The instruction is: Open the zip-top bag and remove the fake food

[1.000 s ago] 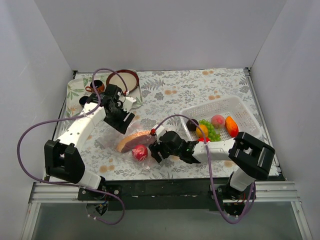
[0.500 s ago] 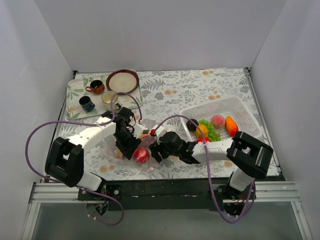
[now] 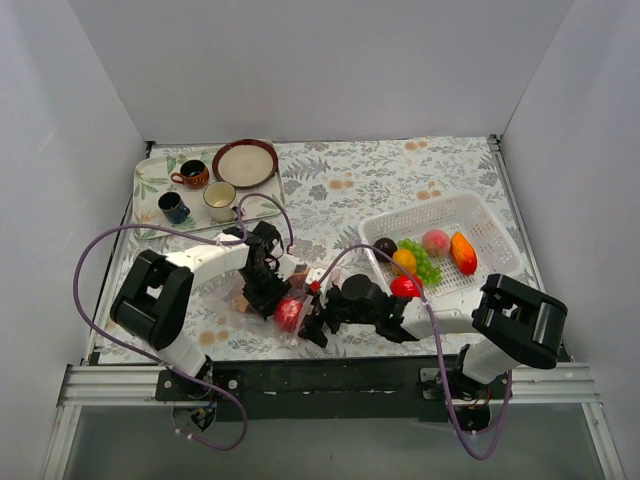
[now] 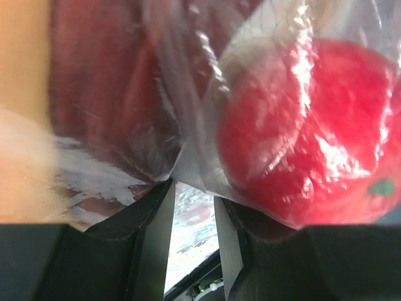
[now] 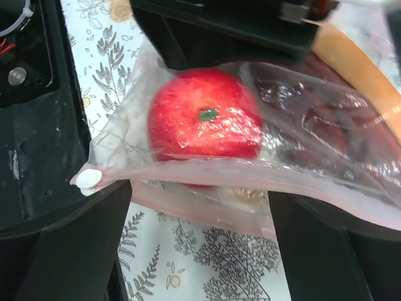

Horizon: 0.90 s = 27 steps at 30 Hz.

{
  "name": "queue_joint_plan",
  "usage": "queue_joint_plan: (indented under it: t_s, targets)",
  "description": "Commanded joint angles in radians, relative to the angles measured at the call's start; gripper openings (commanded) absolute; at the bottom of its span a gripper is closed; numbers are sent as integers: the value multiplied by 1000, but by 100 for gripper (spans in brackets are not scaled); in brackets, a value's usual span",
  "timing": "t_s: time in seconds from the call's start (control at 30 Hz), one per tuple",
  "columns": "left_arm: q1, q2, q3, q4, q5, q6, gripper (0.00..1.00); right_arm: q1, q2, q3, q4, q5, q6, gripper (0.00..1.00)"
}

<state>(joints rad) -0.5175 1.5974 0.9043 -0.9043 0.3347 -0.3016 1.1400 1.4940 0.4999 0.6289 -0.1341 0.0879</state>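
Note:
The zip-top bag lies on the floral cloth near the front edge. Inside it are a red apple and a brown-maroon long piece. My right gripper is open wide, and the bag's pink zip strip runs across between its fingers. My left gripper presses against the bag from the far side, beside the apple. Its jaws stand a narrow gap apart with a fold of plastic at the tips. From above, the left gripper and right gripper flank the apple.
A white mesh basket at the right holds green grapes, an orange piece and other fake food. A tray at the back left carries cups and a brown-rimmed plate. The black front rail lies close in front of the right gripper.
My left arm swung from beside the tray down onto the bag and its jaws narrowed. The right gripper slid toward the front edge and widened. The long piece is now mostly covered from above.

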Motion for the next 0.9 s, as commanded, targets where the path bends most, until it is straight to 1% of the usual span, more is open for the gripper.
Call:
queue_joint_plan:
  t_s: [0.0,0.27,0.4,0.53,0.63,0.67,0.7,0.77,0.8,0.87]
  targets:
    - [-13,27,53,64,30,-24,31,18,57,81,19,-76,-71,98]
    - [-67,50,96,51,53,-70,30,26,149,167,2,-36,-77,99]
    - [-122,50,91,54,49,-82,30,30,179,189,8,43,-66,98]
    - [-138,24,65,51,20,-82,29,37,181,195,-21,71,-73,98]
    - [-125,-10,16,71,-71,-65,27,37,161,174,-67,87,-82,98]
    - [-115,-14,-5,76,-95,-62,26,37,144,166,-87,90,-83,97]
    - [-83,-17,-11,77,-100,-57,25,37,137,161,-130,93,-83,92]
    - [-49,-22,-15,65,-88,-45,25,37,102,144,-153,105,-79,85]
    - [-21,-25,-15,65,-83,-42,25,37,91,126,-172,105,-79,74]
    - [-3,-36,-15,65,-79,-41,25,37,45,108,-178,105,-77,65]
